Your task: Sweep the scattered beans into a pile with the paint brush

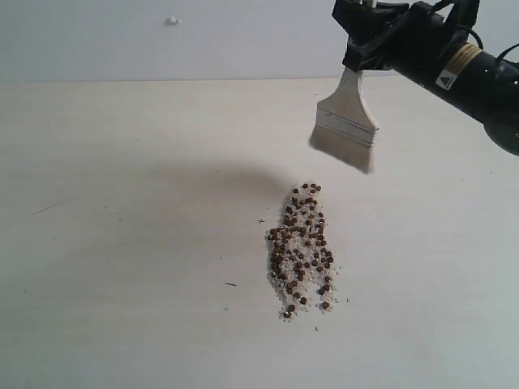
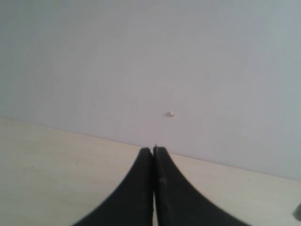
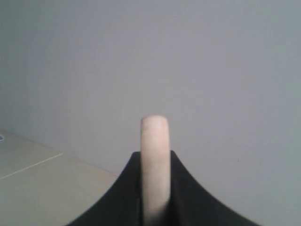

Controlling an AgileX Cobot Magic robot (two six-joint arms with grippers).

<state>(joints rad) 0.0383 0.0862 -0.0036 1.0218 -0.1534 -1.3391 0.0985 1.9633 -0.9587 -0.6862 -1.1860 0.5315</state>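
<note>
Beans point(image 1: 301, 247) only in exterior view

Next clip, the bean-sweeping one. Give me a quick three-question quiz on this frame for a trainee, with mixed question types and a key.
1. True or false: the bristles of the paint brush are touching the beans.
2. Fill in: the jaws of the left gripper are ___ and hold nothing.
3. Which one holds the paint brush by its handle? A) the left gripper B) the right gripper C) neither
Key: 1 false, the brush hangs apart from the pile; 2 shut; 3 B.
</note>
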